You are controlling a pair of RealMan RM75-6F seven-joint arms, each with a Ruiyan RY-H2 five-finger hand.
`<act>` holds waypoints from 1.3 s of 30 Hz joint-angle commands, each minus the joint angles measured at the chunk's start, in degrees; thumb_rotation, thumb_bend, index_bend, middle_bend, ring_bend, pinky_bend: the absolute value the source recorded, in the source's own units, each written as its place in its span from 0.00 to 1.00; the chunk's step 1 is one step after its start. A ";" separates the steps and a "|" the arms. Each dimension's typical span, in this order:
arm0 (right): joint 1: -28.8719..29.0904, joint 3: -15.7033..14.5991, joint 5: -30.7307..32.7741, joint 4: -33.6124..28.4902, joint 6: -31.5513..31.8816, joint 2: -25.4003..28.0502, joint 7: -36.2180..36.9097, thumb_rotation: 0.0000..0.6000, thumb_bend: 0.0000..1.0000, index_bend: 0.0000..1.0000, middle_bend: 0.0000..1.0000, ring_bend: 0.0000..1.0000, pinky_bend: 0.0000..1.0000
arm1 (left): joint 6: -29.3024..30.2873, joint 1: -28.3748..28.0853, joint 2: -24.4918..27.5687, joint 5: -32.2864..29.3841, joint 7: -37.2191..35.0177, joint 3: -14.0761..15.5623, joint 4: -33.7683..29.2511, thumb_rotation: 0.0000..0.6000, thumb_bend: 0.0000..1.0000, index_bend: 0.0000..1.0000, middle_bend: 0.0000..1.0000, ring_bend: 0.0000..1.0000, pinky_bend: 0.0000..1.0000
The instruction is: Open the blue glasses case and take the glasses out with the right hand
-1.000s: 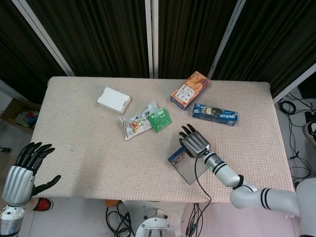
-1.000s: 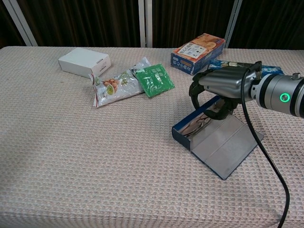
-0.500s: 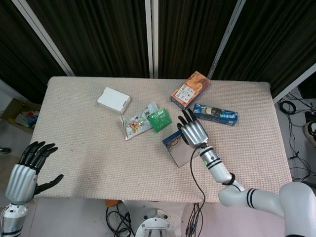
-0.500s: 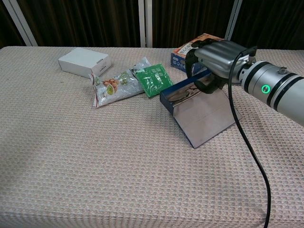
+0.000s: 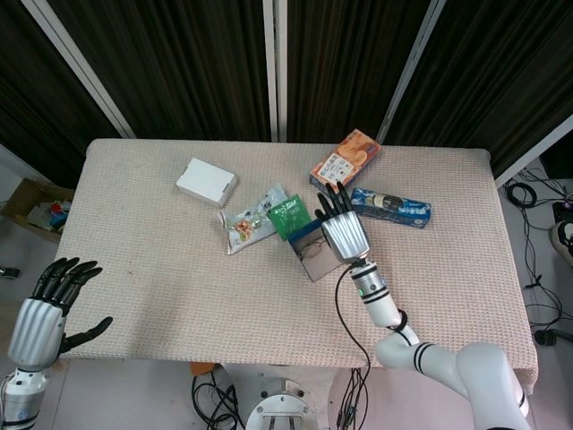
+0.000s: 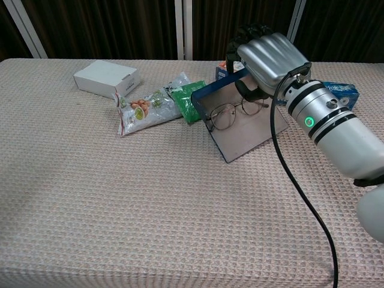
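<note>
The blue glasses case [image 6: 217, 87] lies open and tipped up in the middle of the table, its grey inner flap [image 6: 243, 135] spread toward me. Thin-framed glasses [image 6: 231, 113] rest on that flap, just outside the blue tray. My right hand [image 6: 267, 57] is over the far side of the case, fingers curled over its blue body and thumb inside it, gripping it. In the head view the right hand [image 5: 340, 231] covers only the right part of the case [image 5: 307, 249]. My left hand [image 5: 45, 309] hangs off the table's near left corner, fingers apart and holding nothing.
A green packet [image 6: 191, 99] touches the case's left end, with a snack bag [image 6: 144, 111] beside it. A white box [image 6: 106, 77] sits at the far left. An orange box [image 5: 345, 161] and a blue packet [image 5: 389, 206] lie behind the right hand.
My right hand has carried the case away from the front edge toward the green packet, tipping it up. The glasses have slid out of the tray onto the flap. The left hand barely moved.
</note>
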 commanded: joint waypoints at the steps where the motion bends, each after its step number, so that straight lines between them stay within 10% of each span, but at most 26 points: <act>1: -0.47 0.51 0.35 0.66 -1.67 -0.75 1.33 1.00 0.46 0.54 0.22 0.00 0.00 | -0.20 -0.14 -0.02 -0.09 -0.07 -0.03 0.08 1.00 0.06 0.20 0.20 0.12 0.13; 11: -0.24 4.29 7.29 -6.84 -11.36 1.91 -3.56 1.00 0.46 0.53 0.20 0.00 0.00 | -0.34 -0.20 0.16 -0.07 0.29 0.12 -0.33 1.00 0.06 0.20 0.20 0.12 0.13; 21: -0.90 6.93 13.63 -21.86 -14.83 10.27 -12.80 1.00 0.28 0.05 0.09 0.00 0.00 | -0.09 0.00 0.83 0.03 1.03 0.22 -1.16 1.00 0.06 0.20 0.20 0.12 0.13; 29: -5.24 1.12 9.18 -37.19 -15.95 21.07 -6.27 1.00 0.34 0.33 0.15 0.00 0.00 | -0.06 -0.06 1.03 0.42 1.56 0.25 -1.65 1.00 0.06 0.20 0.20 0.12 0.13; 39: -6.34 -3.84 8.41 -34.75 -18.80 20.87 -5.21 1.00 0.34 0.39 0.15 0.00 0.00 | -0.04 0.21 1.17 0.75 2.44 0.59 -2.39 1.00 0.06 0.20 0.20 0.12 0.13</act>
